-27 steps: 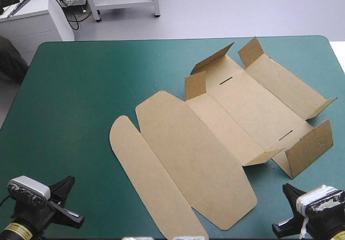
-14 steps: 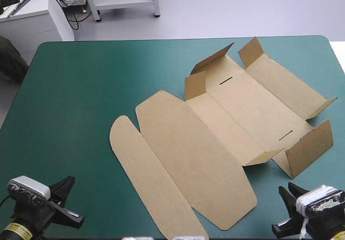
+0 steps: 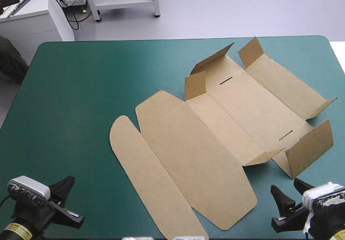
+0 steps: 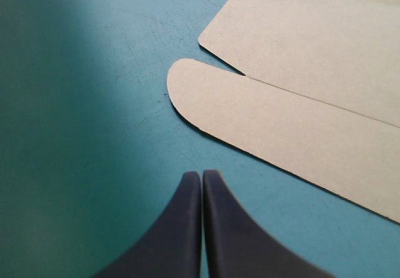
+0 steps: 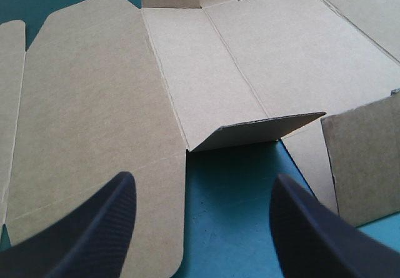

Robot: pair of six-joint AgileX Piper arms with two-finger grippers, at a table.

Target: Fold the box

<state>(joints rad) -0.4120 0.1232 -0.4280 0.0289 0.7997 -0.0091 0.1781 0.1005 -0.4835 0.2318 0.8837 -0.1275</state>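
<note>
The brown box (image 3: pixel 215 137) lies unfolded on the teal-green cover, its long lid panel and rounded tongue toward the near left, several side flaps partly raised at the right. My left gripper (image 3: pixel 73 199) sits shut at the near left corner, its fingertips (image 4: pixel 201 177) short of the rounded tongue (image 4: pixel 250 112). At the near right my right gripper (image 3: pixel 291 191) stands open, nothing between its fingers (image 5: pixel 106 212). Just ahead of it are a raised corner flap (image 5: pixel 262 134) and an upright side flap (image 5: pixel 362 165) of the box (image 5: pixel 206 72).
Bare teal-green cover (image 3: pixel 81 89) spreads over the left and far left of the table. The table's near edge lies close behind both grippers.
My right gripper has opened from shut; its two fingers now stand apart. The left arm and the box have not moved.
</note>
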